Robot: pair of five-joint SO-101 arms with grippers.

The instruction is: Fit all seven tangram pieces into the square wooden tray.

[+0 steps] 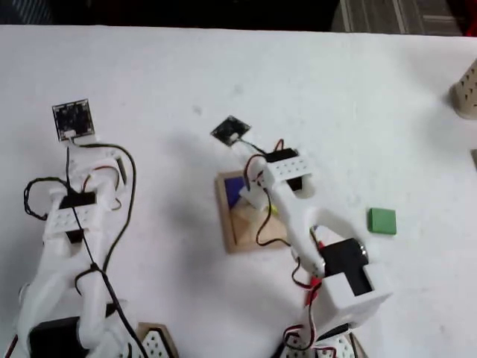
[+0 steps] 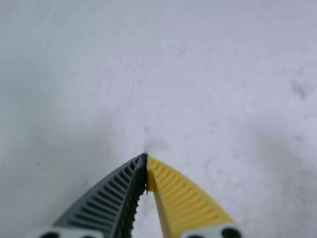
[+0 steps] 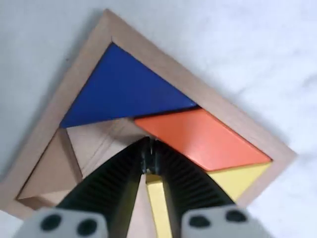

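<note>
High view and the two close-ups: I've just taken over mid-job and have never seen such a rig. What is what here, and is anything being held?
The high view looks down on a white table with two small robot arms. Each close-up comes from a camera on one arm's wrist, looking along its jaws. The left arm is over bare table, jaws shut on nothing. The right arm is over the square wooden tray, jaws shut; a yellow strip shows between them, and I cannot tell whether it is a held piece. In the tray lie a blue triangle, an orange parallelogram and a yellow triangle; part of its floor is bare. A green square lies on the table outside the tray.
</note>
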